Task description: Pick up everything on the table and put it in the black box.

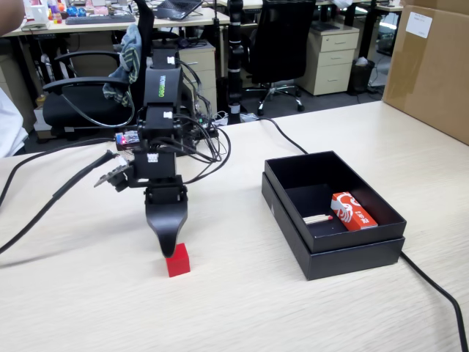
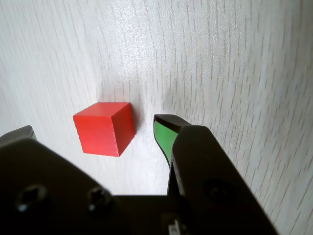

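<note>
A small red cube (image 1: pixel 177 259) (image 2: pixel 103 129) rests on the beige wood-grain table (image 1: pixel 242 308). My gripper (image 1: pixel 169 248) (image 2: pixel 93 128) points straight down over it and is open. In the wrist view the cube lies between the two jaws, with a gap to the green-padded right finger (image 2: pixel 165 136); the left finger (image 2: pixel 22 133) only shows its tip. To the right in the fixed view stands the black box (image 1: pixel 352 258), well apart from the gripper.
Inside the box lie an orange-red packet with white print (image 1: pixel 354 210) and a thin pale stick (image 1: pixel 318 218). Black cables (image 1: pixel 434 287) run across the table on both sides. A brown cardboard carton (image 1: pixel 432 66) stands at the far right.
</note>
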Available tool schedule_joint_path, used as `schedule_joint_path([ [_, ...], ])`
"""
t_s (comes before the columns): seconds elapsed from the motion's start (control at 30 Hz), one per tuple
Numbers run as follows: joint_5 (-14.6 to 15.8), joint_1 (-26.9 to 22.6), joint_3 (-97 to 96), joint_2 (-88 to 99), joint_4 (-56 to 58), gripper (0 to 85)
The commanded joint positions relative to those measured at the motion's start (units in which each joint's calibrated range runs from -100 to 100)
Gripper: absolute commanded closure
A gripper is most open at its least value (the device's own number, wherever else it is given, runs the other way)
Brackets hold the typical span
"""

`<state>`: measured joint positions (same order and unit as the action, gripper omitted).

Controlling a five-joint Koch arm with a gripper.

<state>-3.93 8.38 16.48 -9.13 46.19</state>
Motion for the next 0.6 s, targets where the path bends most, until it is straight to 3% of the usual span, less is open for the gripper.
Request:
schedule_joint_path([
  [0.0, -0.8, 0.0, 5.3, -0.5, 0.5, 37.8],
  [0.57, -2.0, -1.0, 9.0, -7.6, 0.5, 38.0],
])
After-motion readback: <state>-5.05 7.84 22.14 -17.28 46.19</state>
